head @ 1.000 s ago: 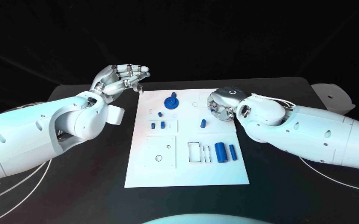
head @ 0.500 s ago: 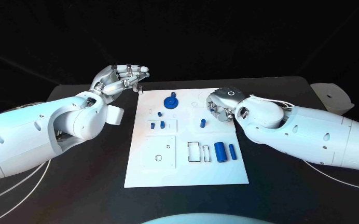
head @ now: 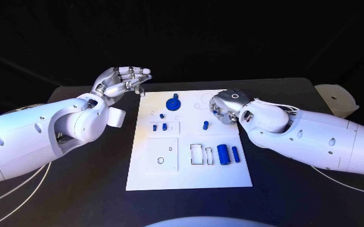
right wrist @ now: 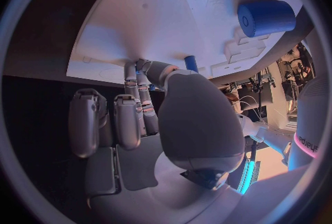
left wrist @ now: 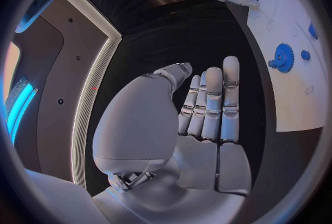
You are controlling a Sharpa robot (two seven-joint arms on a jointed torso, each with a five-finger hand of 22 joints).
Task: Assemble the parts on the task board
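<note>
On the black table (head: 91, 169), one white task board (head: 190, 169) bears eight blue parts (head: 224, 154), left hand (head: 121, 82) empty, fingers straight, at ten o'clock; right hand (head: 225, 106) curled, gripping a small blue pin.

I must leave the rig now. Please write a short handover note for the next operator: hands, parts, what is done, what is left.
Left hand: raised beside the task board's far left corner, holding nothing.
Right hand: low over the board's right edge; it holds a small blue pin.
Parts: blue gear at the far middle, small pin near the right hand, large cylinder and slim one lying near right.
Done: unclear. Left: loose parts not yet seated.
</note>
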